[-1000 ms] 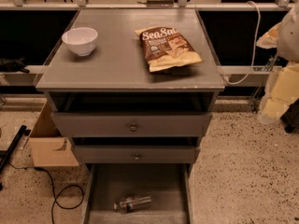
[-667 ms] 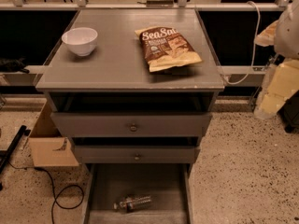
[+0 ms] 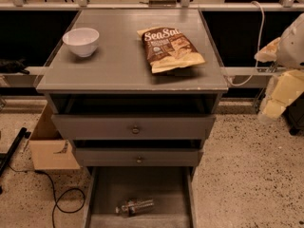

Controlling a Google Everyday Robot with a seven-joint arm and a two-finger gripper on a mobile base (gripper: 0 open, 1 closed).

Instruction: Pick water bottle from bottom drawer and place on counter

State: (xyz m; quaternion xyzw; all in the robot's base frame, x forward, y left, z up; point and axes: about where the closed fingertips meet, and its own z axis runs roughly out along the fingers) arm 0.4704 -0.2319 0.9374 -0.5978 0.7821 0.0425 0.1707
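Reading from the left, a cardboard box (image 3: 51,148) is sitting on the speckled floor beside the cabinet, with a dark cable (image 3: 61,201) lying looped in front of it. On the counter (image 3: 118,68), a white bowl (image 3: 81,41) is resting near the left rear corner, and a brown snack bag (image 3: 171,49) is lying flat to right of centre, well apart from the bowl. Below the two knobbed drawers, the bottom drawer (image 3: 159,186) is standing pulled out, and the water bottle (image 3: 135,206) is lying on its side on the drawer floor, near the front and slightly left of centre. At the far right, the gripper (image 3: 274,101) is hanging beside the cabinet at roughly counter height, well apart from the bottle and touching nothing; it is spread wide open. Judged from this layout, the task is only beginning: the drawer is open, but the reach down, the grasp, the lift and the placing on the counter are all yet to be done.
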